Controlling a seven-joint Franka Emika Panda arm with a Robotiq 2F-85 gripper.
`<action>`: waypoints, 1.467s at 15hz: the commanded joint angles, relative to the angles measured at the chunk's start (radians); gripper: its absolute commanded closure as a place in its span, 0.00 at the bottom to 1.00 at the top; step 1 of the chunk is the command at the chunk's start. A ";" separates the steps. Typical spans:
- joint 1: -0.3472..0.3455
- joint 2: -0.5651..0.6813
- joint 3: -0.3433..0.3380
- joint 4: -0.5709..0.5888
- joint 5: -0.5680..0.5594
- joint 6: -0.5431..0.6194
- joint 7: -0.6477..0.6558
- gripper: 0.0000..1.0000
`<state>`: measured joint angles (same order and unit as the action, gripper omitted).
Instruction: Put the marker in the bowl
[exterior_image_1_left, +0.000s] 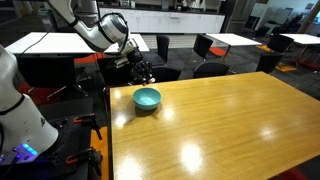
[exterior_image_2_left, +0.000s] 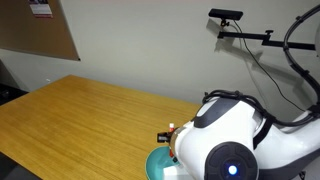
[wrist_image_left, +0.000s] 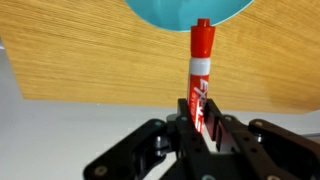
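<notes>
Black pincer (wrist_image_left: 200, 125) clamped on the red marker (wrist_image_left: 199, 65), its tip at the rim of the teal bowl (wrist_image_left: 160, 12), wooden counter (wrist_image_left: 90, 60) beneath, white arm (exterior_image_1_left: 95, 28) bent in from far left.

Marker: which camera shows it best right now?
The wrist view: the marker stands clamped in the pincer, its red tip pointing at the bowl. In both exterior views it is too small, or hidden by the arm, to make out.
</notes>
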<state>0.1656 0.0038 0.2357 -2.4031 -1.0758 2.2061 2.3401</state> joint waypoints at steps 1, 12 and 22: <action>0.028 0.075 -0.004 0.062 -0.002 -0.055 0.019 0.95; 0.040 0.214 -0.020 0.136 0.028 -0.034 -0.019 0.95; 0.019 0.159 -0.049 0.100 0.103 0.007 -0.029 0.10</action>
<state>0.1915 0.2204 0.2094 -2.2784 -1.0110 2.1918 2.3348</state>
